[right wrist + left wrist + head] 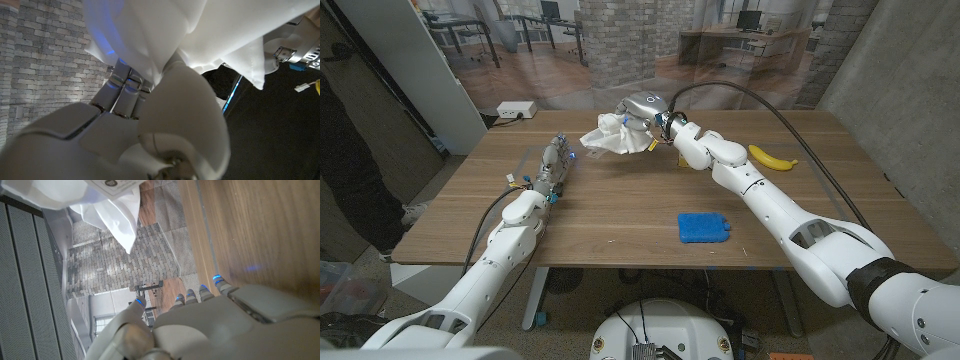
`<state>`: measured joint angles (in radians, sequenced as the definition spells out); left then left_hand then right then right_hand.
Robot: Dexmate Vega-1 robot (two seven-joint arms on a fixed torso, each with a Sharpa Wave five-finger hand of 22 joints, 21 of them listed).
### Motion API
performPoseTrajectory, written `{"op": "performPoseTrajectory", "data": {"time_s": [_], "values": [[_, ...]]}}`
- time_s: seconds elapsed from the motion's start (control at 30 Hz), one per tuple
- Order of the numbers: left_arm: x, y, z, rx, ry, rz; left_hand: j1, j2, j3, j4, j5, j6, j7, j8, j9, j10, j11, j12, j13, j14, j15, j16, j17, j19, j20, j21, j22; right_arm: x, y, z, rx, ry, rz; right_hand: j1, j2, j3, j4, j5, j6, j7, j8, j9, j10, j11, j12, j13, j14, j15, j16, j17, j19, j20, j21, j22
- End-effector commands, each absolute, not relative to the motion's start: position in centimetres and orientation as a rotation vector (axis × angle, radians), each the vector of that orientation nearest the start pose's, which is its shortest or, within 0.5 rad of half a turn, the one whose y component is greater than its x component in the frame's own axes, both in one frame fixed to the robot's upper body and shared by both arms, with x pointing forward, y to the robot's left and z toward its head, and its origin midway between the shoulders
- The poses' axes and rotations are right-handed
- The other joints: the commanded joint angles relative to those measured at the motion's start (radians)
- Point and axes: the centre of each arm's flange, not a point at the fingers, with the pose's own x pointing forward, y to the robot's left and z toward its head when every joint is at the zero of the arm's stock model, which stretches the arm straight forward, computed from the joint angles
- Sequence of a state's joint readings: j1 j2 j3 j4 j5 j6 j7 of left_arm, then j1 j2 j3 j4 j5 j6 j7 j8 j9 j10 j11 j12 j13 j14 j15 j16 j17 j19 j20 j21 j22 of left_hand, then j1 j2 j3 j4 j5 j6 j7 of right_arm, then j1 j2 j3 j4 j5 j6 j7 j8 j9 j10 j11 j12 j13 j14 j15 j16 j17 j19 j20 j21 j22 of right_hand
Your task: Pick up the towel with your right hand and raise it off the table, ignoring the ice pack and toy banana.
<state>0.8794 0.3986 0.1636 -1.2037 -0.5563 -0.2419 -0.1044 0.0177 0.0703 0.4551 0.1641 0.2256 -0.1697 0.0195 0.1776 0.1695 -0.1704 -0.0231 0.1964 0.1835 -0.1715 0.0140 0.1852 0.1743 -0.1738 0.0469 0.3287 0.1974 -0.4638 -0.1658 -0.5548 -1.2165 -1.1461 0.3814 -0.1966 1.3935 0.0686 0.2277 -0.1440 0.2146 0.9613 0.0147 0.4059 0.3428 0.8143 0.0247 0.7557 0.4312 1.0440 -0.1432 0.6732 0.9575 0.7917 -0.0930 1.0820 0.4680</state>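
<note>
Crumpled white towel [610,135] in right hand [645,112]

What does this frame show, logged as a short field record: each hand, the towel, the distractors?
right hand: grips the white towel, raised near the table's far edge
towel: bunched, hanging from the hand; appears off the wooden table, with its shadow below
left hand: above the table, holding nothing, fingers extended
ice pack: blue, lying on the table near the front edge, untouched
toy banana: yellow, on the table's right side, untouched
task state: towel looks lifted
</note>
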Motion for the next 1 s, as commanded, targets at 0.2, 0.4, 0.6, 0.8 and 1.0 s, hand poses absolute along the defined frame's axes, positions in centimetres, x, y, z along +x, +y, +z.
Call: {"op": "performPoseTrajectory", "data": {"time_s": [0.2,0.4,0.6,0.8,1.0], "values": [[66.3,33.8,-5.6,-0.103,-0.541,-0.11,0.005,0.061,-0.003,0.0,0.004,-0.091,-0.005,0.005,0.004,-0.094,0.004,0.004,0.006,-0.15,0.001,0.001,0.002,-0.03,0.009,-0.002,0.005,60.9,-0.8,12.7,-1.479,-1.334,0.01,0.064,0.07,0.002,0.006,-0.003,-0.001,-0.003,-0.007,0.001,0.002,-0.011,0.009,0.045,0.032,-0.08,-0.012,0.012,-0.012,-0.118,0.018,-0.005],[66.3,33.9,-5.5,-0.103,-0.543,-0.111,0.005,0.06,-0.004,0.0,0.004,-0.091,-0.005,0.005,0.004,-0.093,0.003,0.004,0.006,-0.151,0.001,0.001,0.002,-0.03,0.009,-0.003,0.005,60.6,-0.9,13.3,-1.464,-1.346,-0.01,0.065,0.07,0.003,0.006,-0.004,0.0,-0.003,-0.009,0.001,0.002,-0.009,0.007,0.042,0.032,-0.08,-0.017,0.017,-0.017,-0.117,0.026,-0.008],[66.2,34.0,-5.6,-0.103,-0.542,-0.11,0.005,0.06,-0.005,0.0,0.004,-0.091,-0.005,0.005,0.004,-0.094,0.003,0.004,0.006,-0.151,0.001,0.001,0.002,-0.03,0.009,-0.004,0.005,60.4,-1.1,13.7,-1.451,-1.355,-0.036,0.064,0.071,0.003,0.007,-0.004,0.0,-0.003,-0.012,0.001,0.002,-0.008,0.008,0.044,0.032,-0.08,-0.022,0.021,-0.021,-0.117,0.033,-0.011],[66.1,34.2,-5.6,-0.102,-0.544,-0.111,0.005,0.06,-0.006,0.0,0.004,-0.091,-0.005,0.005,0.004,-0.094,0.004,0.004,0.006,-0.151,0.002,0.001,0.002,-0.03,0.009,-0.004,0.005,60.1,-1.3,14.3,-1.434,-1.363,-0.064,0.064,0.071,0.004,0.007,-0.005,0.0,-0.004,-0.014,0.001,0.004,-0.01,0.007,0.043,0.034,-0.08,-0.025,0.025,-0.025,-0.116,0.039,-0.014],[66.0,34.3,-5.4,-0.096,-0.543,-0.116,0.005,0.06,-0.006,0.0,0.004,-0.09,-0.005,0.005,0.004,-0.094,0.004,0.004,0.006,-0.151,0.002,0.001,0.002,-0.03,0.01,-0.005,0.005,59.8,-1.6,14.7,-1.419,-1.372,-0.093,0.062,0.07,0.004,0.008,-0.006,-0.003,-0.002,-0.018,0.002,0.003,-0.008,0.005,0.042,0.036,-0.08,-0.03,0.031,-0.033,-0.115,0.046,-0.019]]}}
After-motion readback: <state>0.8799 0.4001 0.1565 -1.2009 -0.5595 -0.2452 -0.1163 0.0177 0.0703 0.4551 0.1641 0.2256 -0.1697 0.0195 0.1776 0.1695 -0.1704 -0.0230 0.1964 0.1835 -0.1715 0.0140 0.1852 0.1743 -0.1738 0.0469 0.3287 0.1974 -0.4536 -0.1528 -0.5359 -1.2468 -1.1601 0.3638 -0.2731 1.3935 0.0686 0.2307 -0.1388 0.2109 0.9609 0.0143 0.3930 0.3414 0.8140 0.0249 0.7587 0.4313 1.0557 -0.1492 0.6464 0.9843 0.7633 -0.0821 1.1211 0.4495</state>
